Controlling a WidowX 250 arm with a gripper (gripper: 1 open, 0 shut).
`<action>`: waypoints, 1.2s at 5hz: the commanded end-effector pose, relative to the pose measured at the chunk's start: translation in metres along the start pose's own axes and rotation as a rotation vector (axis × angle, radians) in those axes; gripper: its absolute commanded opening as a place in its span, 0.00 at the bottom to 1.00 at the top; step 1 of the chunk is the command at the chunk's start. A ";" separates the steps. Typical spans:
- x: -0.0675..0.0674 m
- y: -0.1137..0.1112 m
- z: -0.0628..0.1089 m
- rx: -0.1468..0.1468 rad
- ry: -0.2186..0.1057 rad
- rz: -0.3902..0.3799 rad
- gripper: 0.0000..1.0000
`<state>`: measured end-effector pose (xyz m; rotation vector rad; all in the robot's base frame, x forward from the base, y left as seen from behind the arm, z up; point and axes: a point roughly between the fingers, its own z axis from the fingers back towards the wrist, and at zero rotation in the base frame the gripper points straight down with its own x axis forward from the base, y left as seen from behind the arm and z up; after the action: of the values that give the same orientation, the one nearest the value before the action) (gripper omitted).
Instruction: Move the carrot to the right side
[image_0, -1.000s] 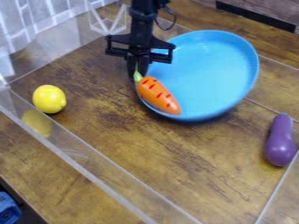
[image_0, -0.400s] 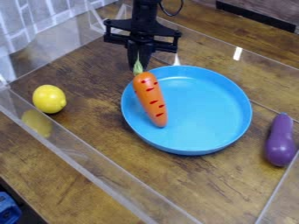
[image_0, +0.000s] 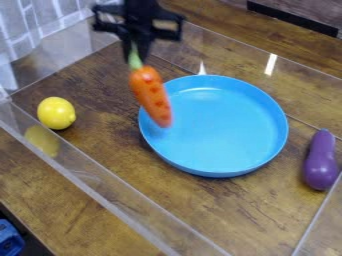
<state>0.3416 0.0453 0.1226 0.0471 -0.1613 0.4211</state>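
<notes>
One carrot (image_0: 150, 96) hangs from the end effector (image_0: 134, 58), which is shut on the green top, and the whole arm up there is smeared with blur, so I can't make out the tips themselves. The carrot lies straight below the grip, its long axis close to upright, the leafy end up and the narrower-looking orange body slanting down and a little to the right as I look at it. From where I stand it covers the left part of the rim of the blue plate (image_0: 225, 124); whether it clears that rim or brushes it, I can't tell.

There's only the one arm, so no question of which is nearer. As I judge it, the carrot is being carried, and the left side is yet to be reached; the next move wants a sideways swing with that dangling lower end kept high enough not to catch the plate.

Counting up: one carrot, one plate, one lemon (image_0: 56, 113) off to the left, and one eggplant (image_0: 321, 161) over on the right of the worktop (image_0: 201, 210).
</notes>
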 end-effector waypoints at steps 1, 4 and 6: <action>-0.013 0.034 0.033 -0.037 -0.072 -0.037 0.00; -0.064 0.042 0.000 0.005 -0.046 -0.141 0.00; -0.069 0.041 -0.028 0.050 -0.044 -0.132 0.00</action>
<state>0.2630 0.0580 0.0748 0.1119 -0.1507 0.2992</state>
